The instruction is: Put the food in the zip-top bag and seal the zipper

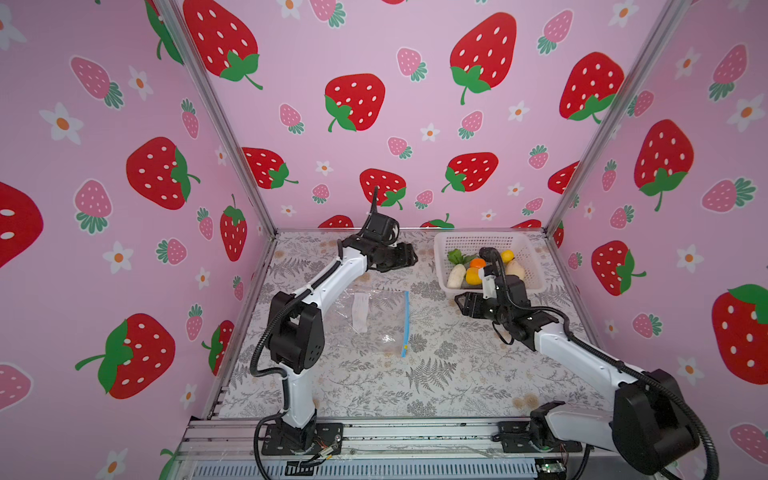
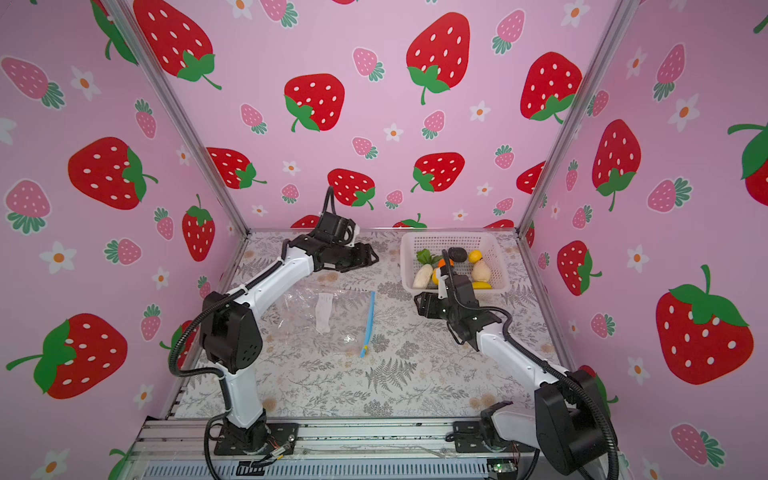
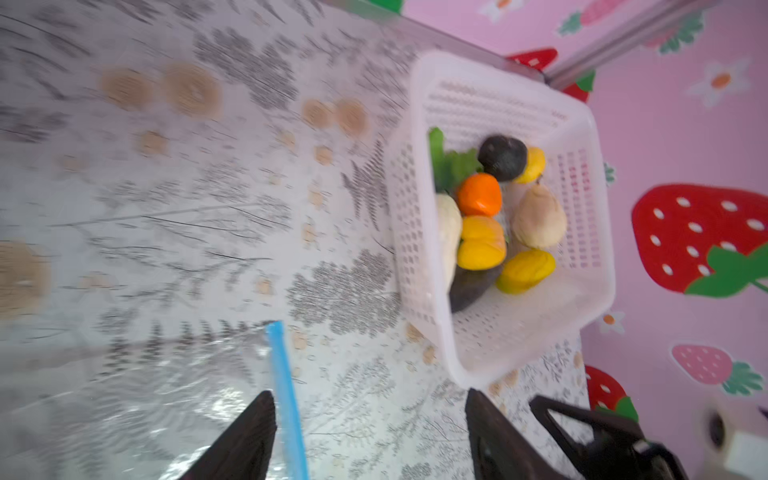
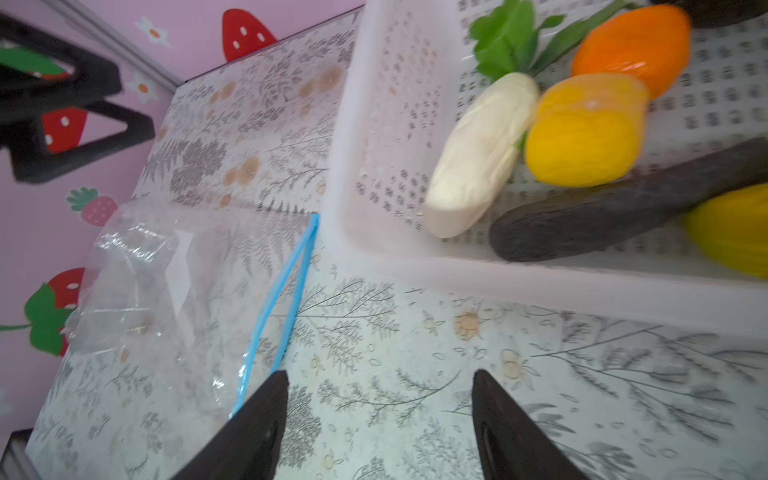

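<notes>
Hovering near zip-top bag [image 1: 374, 328] with left gripper [image 3: 368, 399] spread, empty | poising right gripper [image 4: 380, 374] spread, empty, beside basket [image 4: 374, 124] | showing food [image 3: 482, 245] inside basket, zipper [image 3: 284, 382] parted

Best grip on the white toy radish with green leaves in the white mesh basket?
Probably pinch the white toy radish across its lower white body, coming straight down from above: it lies flat, long and narrow, and the yellow-orange fruit crowds its leafy end.
</notes>
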{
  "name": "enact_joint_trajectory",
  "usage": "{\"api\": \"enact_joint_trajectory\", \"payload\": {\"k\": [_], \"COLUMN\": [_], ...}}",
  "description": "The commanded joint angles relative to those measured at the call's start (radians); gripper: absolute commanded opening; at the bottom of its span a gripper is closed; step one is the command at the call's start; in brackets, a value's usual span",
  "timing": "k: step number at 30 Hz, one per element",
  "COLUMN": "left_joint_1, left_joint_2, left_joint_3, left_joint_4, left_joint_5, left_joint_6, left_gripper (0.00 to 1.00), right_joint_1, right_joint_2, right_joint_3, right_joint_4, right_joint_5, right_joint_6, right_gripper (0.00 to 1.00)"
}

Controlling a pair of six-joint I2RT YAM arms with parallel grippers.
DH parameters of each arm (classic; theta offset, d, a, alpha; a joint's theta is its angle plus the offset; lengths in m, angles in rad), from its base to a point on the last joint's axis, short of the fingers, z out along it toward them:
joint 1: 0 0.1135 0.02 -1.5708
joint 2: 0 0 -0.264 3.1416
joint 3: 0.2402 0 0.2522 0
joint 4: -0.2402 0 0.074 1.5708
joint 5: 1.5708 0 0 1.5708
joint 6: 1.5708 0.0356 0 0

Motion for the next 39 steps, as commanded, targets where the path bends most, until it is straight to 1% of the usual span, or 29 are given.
{"api": "enact_joint_trajectory", "payload": {"k": [1,3,5,8,9,11,17,20,24,33,39], "left_joint_1": [0.052,0.052,0.047,0.047,0.048,0.048,0.048,0.047,0.049,0.047,0.048], "left_joint_2": [-0.033,-0.077,-0.11,-0.155,-0.172,-0.203,-0.254,-0.253,-0.249,-0.241,-0.241], "left_joint_3": [-0.094,-0.161,-0.216,-0.291,-0.317,-0.357,-0.434,-0.451,-0.462,-0.464,-0.465], "left_joint_4": [-0.073,-0.06,-0.053,-0.043,-0.034,-0.03,-0.027,-0.022,-0.012,-0.007,-0.007], "left_joint_5": [-0.022,-0.026,-0.027,-0.013,-0.005,0.0,0.012,0.018,0.025,0.031,0.033], "left_joint_6": [0.013,0.014,0.008,-0.005,-0.009,-0.014,-0.026,-0.032,-0.036,-0.04,-0.041], "left_gripper": [0.74,0.74,0.74,0.74,0.74,0.74,0.74,0.74,0.74,0.74,0.74], "right_joint_1": [0.089,0.147,0.189,0.222,0.226,0.231,0.254,0.261,0.261,0.261,0.262], "right_joint_2": [0.033,0.082,0.141,0.222,0.247,0.285,0.409,0.459,0.501,0.591,0.627], "right_joint_3": [-0.007,-0.005,-0.011,-0.017,-0.02,-0.033,-0.047,-0.044,-0.019,0.023,0.041], "right_joint_4": [0.119,0.18,0.262,0.353,0.378,0.444,0.578,0.618,0.622,0.672,0.721], "right_joint_5": [-0.06,-0.092,-0.149,-0.206,-0.22,-0.251,-0.298,-0.306,-0.305,-0.334,-0.374], "right_joint_6": [0.039,0.062,0.07,0.07,0.077,0.091,0.144,0.158,0.148,0.171,0.196], "right_gripper": [0.68,0.65,0.59,0.52,0.47,0.43,0.38,0.38,0.37,0.37,0.29]}}
